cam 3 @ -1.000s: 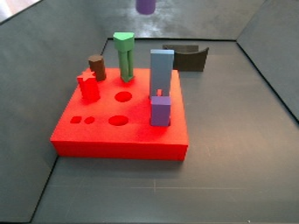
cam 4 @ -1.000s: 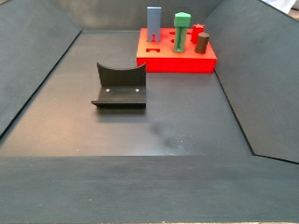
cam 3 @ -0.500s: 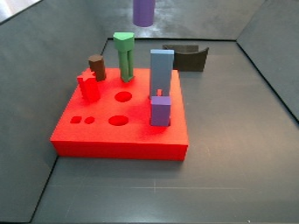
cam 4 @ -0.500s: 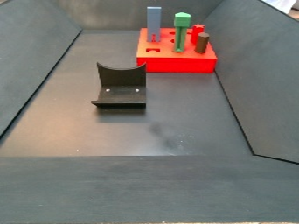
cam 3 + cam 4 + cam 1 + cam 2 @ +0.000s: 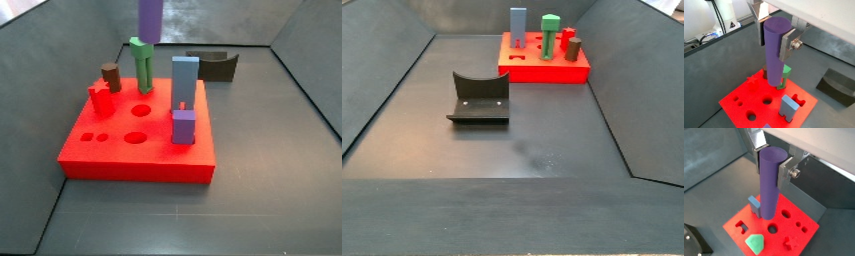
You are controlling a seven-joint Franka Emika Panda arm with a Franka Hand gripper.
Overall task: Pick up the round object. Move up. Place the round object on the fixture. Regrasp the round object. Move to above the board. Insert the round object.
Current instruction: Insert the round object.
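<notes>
Nearest in both wrist views: the gripper (image 5: 776,37), its silver fingers (image 5: 788,44) clamped on the upper part of the purple peg (image 5: 774,55), which hangs upright w/ its lower end over the red board (image 5: 754,97), not yet in a hole. In a side view the purple peg (image 5: 150,18) shows only at the top edge, above the green peg (image 5: 140,64); gripper itself is out of that frame.

Step in hand, by the look of it: over the board, start of the insert. Next move calls for lining the peg's end up w/ a round hole (image 5: 139,111) of fitting width, then going straight down w/o tilt; the neighbouring pegs stand close, so a bump is the risk.

Count on the board: 1 green peg, 1 blue bar (image 5: 185,81), 1 short purple block (image 5: 183,125), 1 brown peg (image 5: 110,76), 1 red piece (image 5: 99,100). Farthest back: 1 fixture (image 5: 215,64), empty, well apart from the board.
</notes>
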